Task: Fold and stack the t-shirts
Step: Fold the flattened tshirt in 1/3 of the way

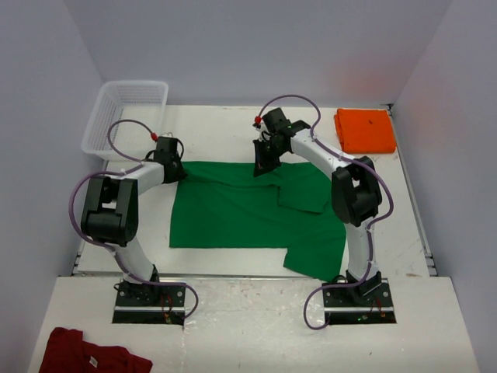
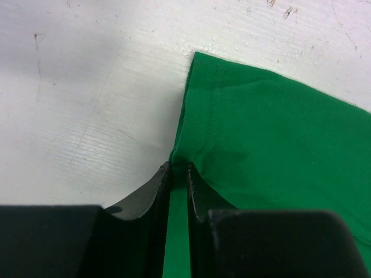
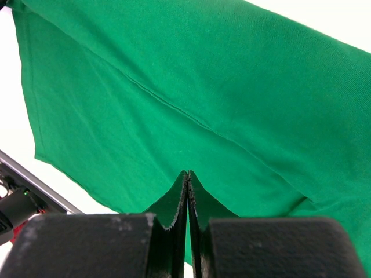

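Far left corner of worktop: white mesh basket, standing apart from the cloth.

Near left, on the ledge in front of the arm bases: dark red garment, crumpled, small white tag showing.

Left gripper: low over the worktop at the far left corner of the green t-shirt. Fingers drawn nearly together, with a strip of green cloth running between them. It is grasping the shirt at its hemmed edge. In the wrist view, bare white worktop lies to the left of the fingers and green cloth to the right.

The green t-shirt is spread across the middle of the worktop between the two arms. It lies mostly flat, with a folded flap on its right half and a lower right corner reaching toward the right arm's base.

Right gripper: at the shirt's far edge, right of centre. Fingers pressed tight together, with nothing between the tips, held above the green shirt without grasping it. A seam line runs diagonally across the cloth beyond.

Far right corner: orange t-shirt, folded into a neat rectangle, well apart from the green one.
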